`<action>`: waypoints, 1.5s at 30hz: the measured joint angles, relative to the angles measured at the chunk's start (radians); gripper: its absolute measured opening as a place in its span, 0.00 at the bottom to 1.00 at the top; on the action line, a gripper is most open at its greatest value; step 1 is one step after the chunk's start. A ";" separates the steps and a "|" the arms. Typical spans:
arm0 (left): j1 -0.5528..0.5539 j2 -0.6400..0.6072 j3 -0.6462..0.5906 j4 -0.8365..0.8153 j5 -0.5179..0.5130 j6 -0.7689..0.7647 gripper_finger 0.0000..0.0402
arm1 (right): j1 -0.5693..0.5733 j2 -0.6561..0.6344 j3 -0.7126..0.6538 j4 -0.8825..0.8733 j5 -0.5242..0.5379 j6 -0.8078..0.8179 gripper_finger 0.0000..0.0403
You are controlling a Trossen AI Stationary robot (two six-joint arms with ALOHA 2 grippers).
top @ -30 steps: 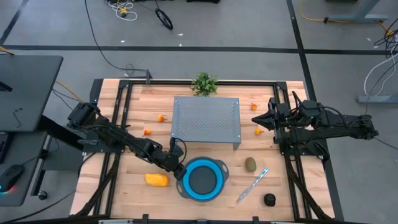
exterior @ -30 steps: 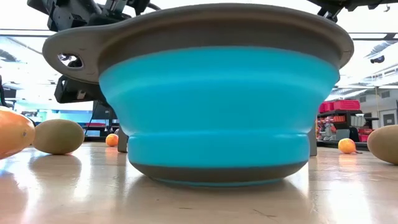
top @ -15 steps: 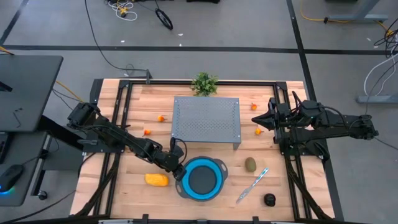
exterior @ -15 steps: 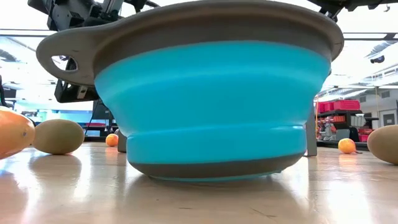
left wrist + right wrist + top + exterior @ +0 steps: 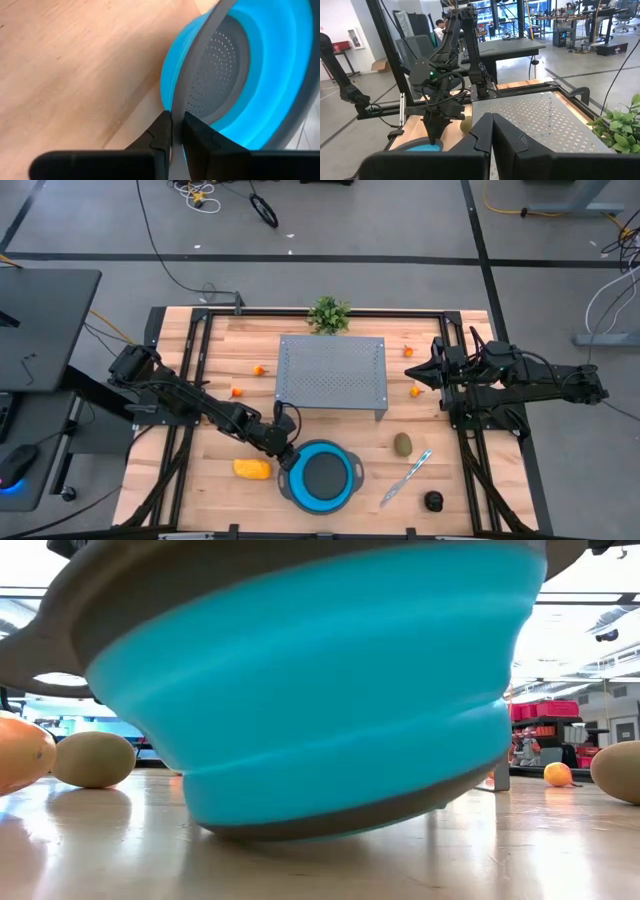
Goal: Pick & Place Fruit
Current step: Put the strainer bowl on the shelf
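I've got the left gripper (image 5: pixel 287 461) pinched down narrow on the grey rim of the blue bowl (image 5: pixel 320 477); my left wrist camera shows both dark fingers (image 5: pixel 162 131) squeezing that thin edge between them, the perforated strainer bottom just beyond. I'm holding it by the rim because that lip is the only part thin enough to fit between the jaws, and I judge the bowl is being repositioned to receive the fruit.

From table height the bowl (image 5: pixel 320 690) fills the frame and sits tilted, one side of its base off the wood; the overhead camera gives only a hint of that lean. What the overhead also gives me is the layout: the yellow-orange oblong fruit (image 5: pixel 252 469) lies just beside my gripper on the side away from the bowl, the olive-brown oval (image 5: pixel 402 444) past the bowl's far side, the near-black round piece (image 5: pixel 433 501) farther out near the knife (image 5: pixel 405 478). Tiny orange pieces (image 5: pixel 259 370) sit well apart, around the perforated metal stand (image 5: pixel 332 372).

My right gripper (image 5: pixel 428 370) waits with fingers (image 5: pixel 482 131) closed on nothing, beside that stand. No fruit is in the bowl yet.
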 joint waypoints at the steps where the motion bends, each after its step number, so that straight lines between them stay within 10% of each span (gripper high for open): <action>1: 0.000 0.000 0.000 0.000 0.001 0.001 0.11 | 0.000 0.000 0.000 0.000 0.000 0.000 0.04; 45: 0.000 -0.024 -0.001 0.025 0.054 -0.025 0.07 | 0.000 0.000 0.000 0.000 0.000 0.000 0.04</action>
